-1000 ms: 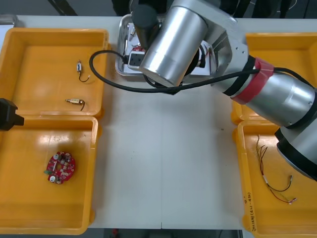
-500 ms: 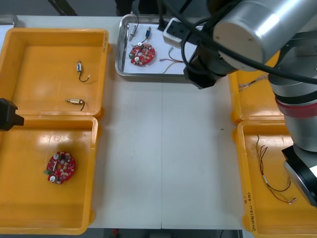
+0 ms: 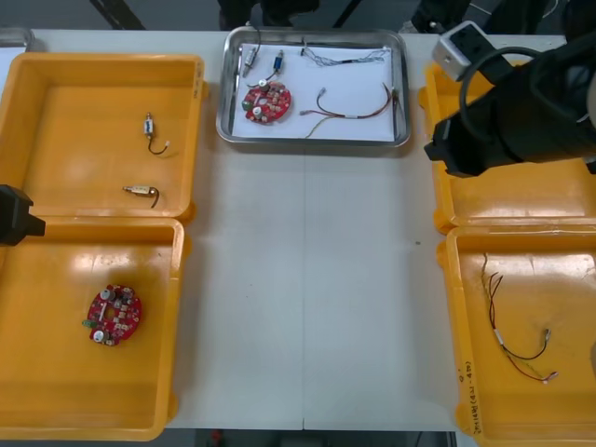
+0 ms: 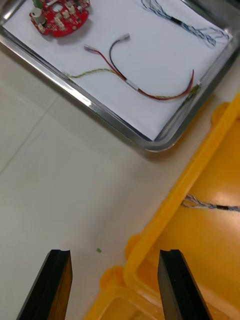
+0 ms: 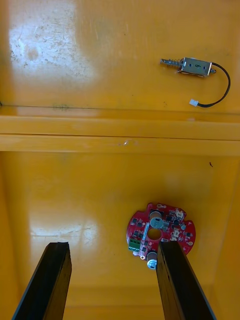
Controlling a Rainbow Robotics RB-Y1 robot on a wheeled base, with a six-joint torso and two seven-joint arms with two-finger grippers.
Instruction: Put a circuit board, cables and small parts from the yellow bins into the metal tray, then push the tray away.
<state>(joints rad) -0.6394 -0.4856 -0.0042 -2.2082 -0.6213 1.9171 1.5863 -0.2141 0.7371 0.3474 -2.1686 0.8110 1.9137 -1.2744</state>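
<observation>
The metal tray (image 3: 315,142) sits at the worktop's (image 3: 307,279) far edge, holding a red circuit board (image 3: 266,101), cables (image 4: 131,85) and small metal parts (image 3: 250,60). The right end effector (image 4: 114,256) hovers near the tray's corner, over a yellow bin (image 4: 195,170) rim, its 2 fingers apart and empty. The left end effector (image 5: 112,247), fingers also apart, hangs over a second circuit board (image 5: 160,232) in a left bin (image 5: 75,190).

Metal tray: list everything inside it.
On its white lining: a round red circuit board, two small metal parts, a twisted blue and white cable, and a red and yellow cable. Nothing covers the metal tray; the right gripper hangs open beside it.
</observation>
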